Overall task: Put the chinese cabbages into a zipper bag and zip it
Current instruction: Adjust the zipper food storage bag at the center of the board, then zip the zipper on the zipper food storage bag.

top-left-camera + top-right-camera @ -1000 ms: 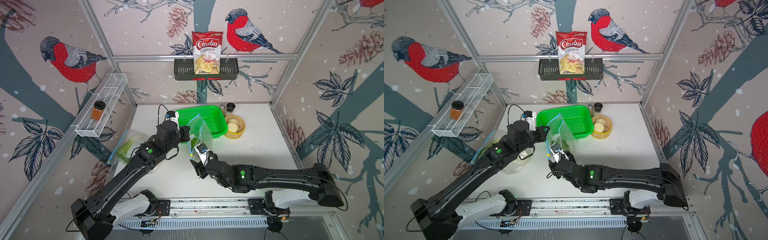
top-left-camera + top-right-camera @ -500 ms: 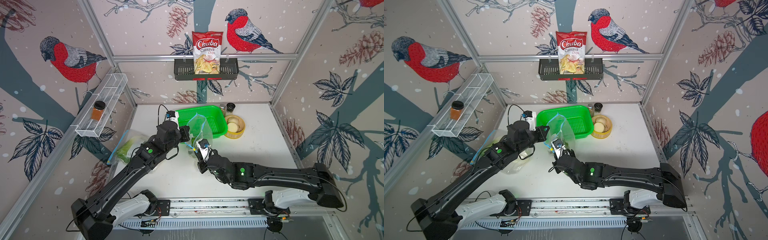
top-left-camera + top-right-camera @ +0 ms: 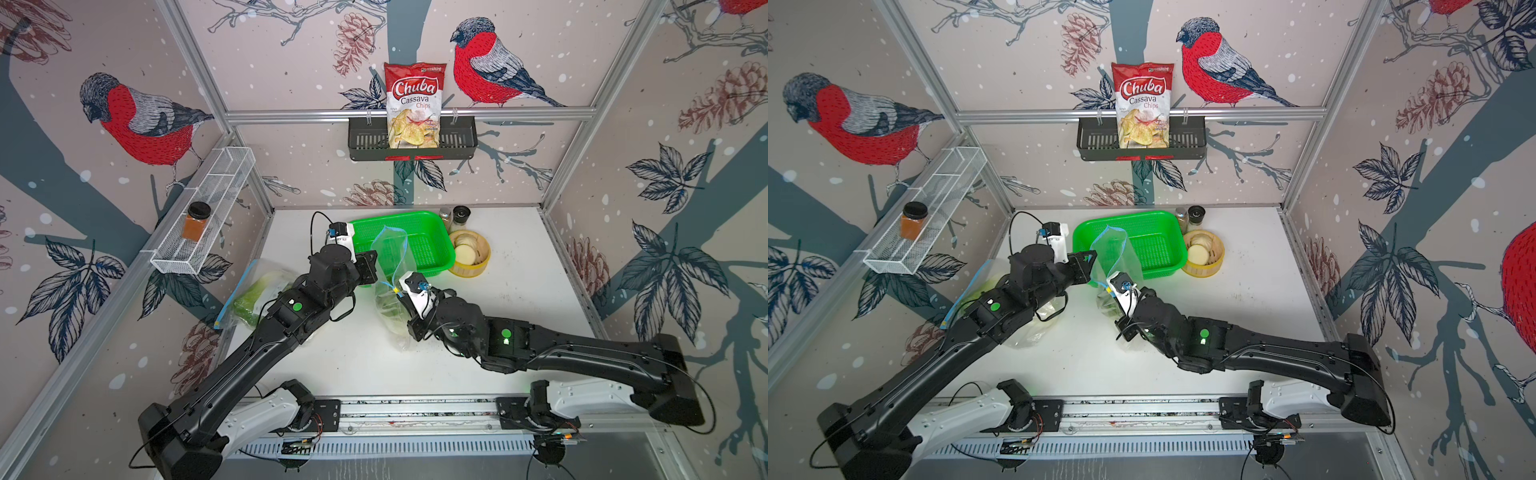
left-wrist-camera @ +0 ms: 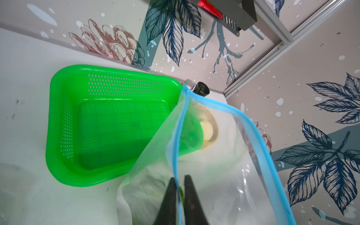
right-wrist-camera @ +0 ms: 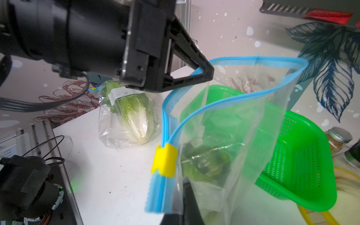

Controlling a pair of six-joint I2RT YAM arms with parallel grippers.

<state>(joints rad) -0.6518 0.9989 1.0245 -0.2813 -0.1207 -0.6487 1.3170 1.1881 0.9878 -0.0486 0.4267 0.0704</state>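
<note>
- Right gripper (image 5: 187,187) has snapped closed since a second ago and nudged in against the zipper bag (image 3: 390,249). Its jaws are tight on the bag's side film, just below the yellow slider (image 5: 165,161).
- Left gripper (image 4: 180,177), clamped a moment back, has eased off. A narrow gap shows between its fingers, and the bag's blue zip strip runs through that gap without being squeezed.
- The bag stands upright on the white table (image 3: 519,291) with its mouth gaping, just in front of the green basket (image 3: 399,215).
- One chinese cabbage (image 5: 206,163) sits low inside the bag, dark green leaves showing through the film.
- And a second cabbage head (image 3: 255,297) lies in another clear bag near the table's left edge, beside the left arm and well apart from the upright bag.
</note>
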